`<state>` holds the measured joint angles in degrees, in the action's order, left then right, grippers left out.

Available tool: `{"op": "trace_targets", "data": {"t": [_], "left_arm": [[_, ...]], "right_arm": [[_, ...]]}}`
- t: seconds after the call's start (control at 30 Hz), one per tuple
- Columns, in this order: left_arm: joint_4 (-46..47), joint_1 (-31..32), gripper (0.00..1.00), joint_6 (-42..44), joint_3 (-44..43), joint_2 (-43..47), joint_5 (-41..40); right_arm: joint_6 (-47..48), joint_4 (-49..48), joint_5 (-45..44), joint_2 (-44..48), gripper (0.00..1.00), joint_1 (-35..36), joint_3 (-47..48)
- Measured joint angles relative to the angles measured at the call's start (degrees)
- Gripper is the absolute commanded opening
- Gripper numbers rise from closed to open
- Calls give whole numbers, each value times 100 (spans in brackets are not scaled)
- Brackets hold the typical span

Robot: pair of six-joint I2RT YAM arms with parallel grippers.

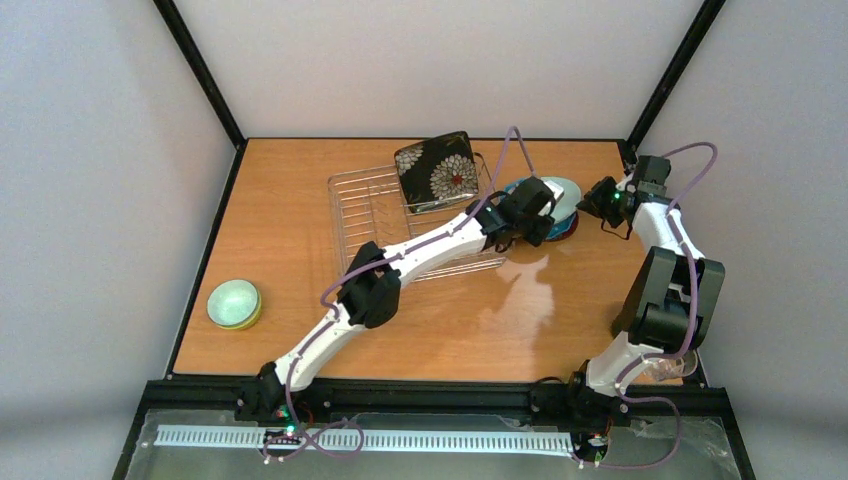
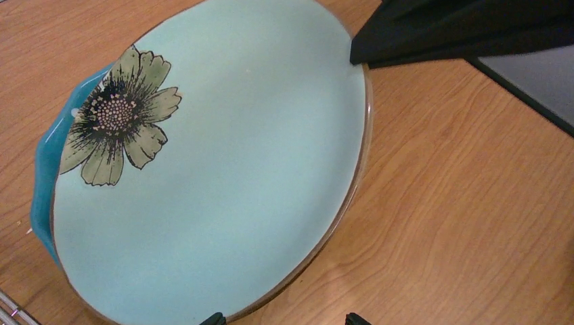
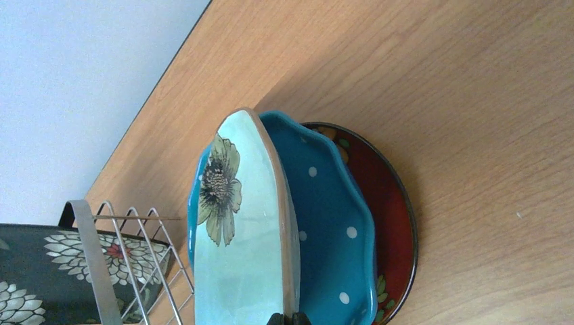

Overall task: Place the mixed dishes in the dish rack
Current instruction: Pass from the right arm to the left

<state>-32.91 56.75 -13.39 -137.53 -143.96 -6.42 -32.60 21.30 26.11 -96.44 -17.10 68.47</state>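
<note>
The pale mint plate (image 3: 244, 230) with a flower print is tipped up on edge over the blue dotted plate (image 3: 332, 210), which lies on the small red floral plate (image 3: 389, 203). My right gripper (image 3: 288, 319) is shut on the mint plate's brown rim. In the left wrist view the mint plate (image 2: 223, 176) fills about half the frame. My left gripper (image 2: 284, 321) is open, its tips on either side of the plate's near rim. The black square floral plate (image 1: 437, 172) stands in the dish rack (image 1: 365, 210), just left of the stack.
A bowl (image 1: 234, 304), mint inside with a yellow-green outer wall, sits near the table's left edge. A clear glass cup (image 1: 670, 368) is partly hidden behind the right arm's base. The rack's wire tines (image 3: 128, 257) stand close to the tipped plate.
</note>
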Motion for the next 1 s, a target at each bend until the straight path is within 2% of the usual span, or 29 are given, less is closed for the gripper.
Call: {"op": "trace_targets", "data": {"t": [0.6, 1.0], "left_arm": [[680, 127, 100, 667, 92, -188, -1252], [1073, 203, 100, 940, 192, -286, -1504]], "right_arm": [[72, 153, -26, 20, 2, 251, 262], [125, 166, -13, 20, 2, 361, 264]]}}
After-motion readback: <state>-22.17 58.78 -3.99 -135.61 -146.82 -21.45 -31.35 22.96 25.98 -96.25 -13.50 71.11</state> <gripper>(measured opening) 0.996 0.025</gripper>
